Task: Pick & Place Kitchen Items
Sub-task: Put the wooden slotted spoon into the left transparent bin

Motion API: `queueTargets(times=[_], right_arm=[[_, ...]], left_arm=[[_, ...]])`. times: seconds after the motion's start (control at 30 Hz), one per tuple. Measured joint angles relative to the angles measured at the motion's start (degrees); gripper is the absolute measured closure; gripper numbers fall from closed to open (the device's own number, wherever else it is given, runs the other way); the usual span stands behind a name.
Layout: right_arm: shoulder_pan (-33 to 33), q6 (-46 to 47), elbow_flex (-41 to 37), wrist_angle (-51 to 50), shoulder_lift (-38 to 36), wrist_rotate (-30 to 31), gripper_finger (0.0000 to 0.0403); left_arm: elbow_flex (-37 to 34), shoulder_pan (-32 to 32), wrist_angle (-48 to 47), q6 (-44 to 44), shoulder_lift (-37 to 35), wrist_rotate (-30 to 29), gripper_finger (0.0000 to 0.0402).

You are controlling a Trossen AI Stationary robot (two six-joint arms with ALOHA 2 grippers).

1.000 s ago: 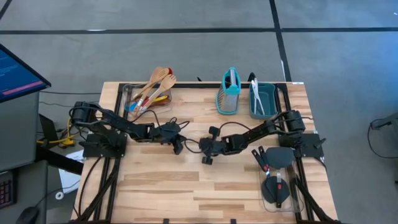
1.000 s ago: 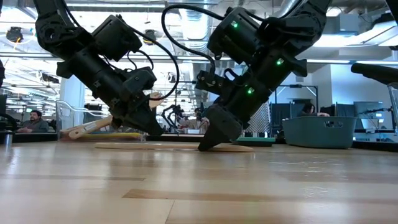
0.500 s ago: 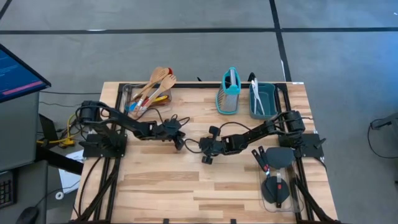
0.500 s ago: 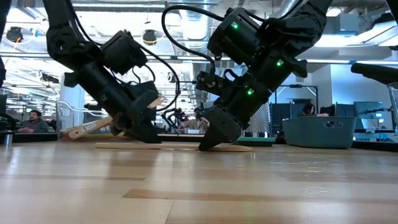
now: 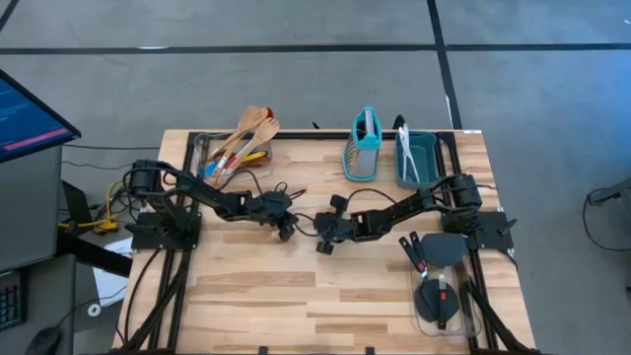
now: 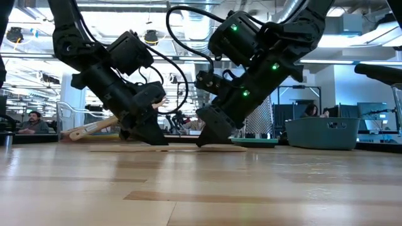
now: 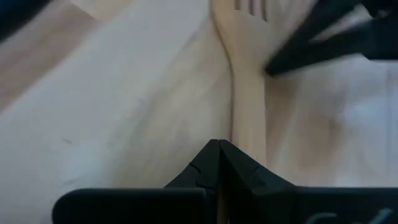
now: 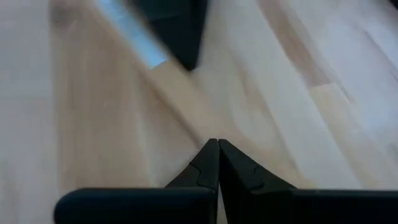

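A wooden slotted spatula (image 7: 247, 74) lies flat on the table's middle, showing in the low view as a thin pale strip (image 6: 125, 149). My left gripper (image 5: 284, 227) is shut, and its tips (image 7: 217, 149) are down at the spatula's handle. My right gripper (image 5: 321, 240) is shut too. It comes from the other side, its tips (image 6: 204, 142) down at the spatula near the slotted head. The two grippers face each other a short way apart. My left gripper sets its shut fingertips against the spatula's handle (image 7: 245, 134), at the handle's edge. It slants down from the table's left, nearly along the handle. The spatula stays flat on the table. My right gripper touches the spatula's neck (image 7: 261, 65), just below the slotted head, with its shut fingers (image 7: 311, 37). It slants down from the table's right. In its own wrist view the tips hide the place of contact.
A clear container (image 5: 202, 158) with wooden and coloured spoons stands at the back left. A teal box grater (image 5: 363, 148) and a teal bin (image 5: 422, 163) stand at the back right. Near my right arm's base a clear container (image 5: 439, 291) holds black spatulas. Bare wood lies toward the near edge.
My left gripper has sunk toward the table, onto the spatula's handle. The spatula has slid slightly toward the table's left. Both grippers have stayed shut.
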Motion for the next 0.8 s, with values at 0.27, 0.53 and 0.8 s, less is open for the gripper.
queueTargets(times=[0.27, 0.53, 0.8], right_arm=[[-1.4, 0.0, 0.0, 3.7, 0.0, -1.2, 0.0403], [1.9, 1.4, 0.0, 3.1, -0.3, -10.7, 0.0403], [4.4, 3.9, 0.1, 0.1, -0.3, -12.7, 0.0403]], left_arm=[[-0.1, -2.6, -0.2, -0.1, 0.0, 1.7, 0.0400], [-0.1, -3.7, -0.2, -0.5, 0.1, 2.0, 0.0400], [-0.2, -4.0, 1.4, -2.7, 0.2, 1.9, 0.0400]])
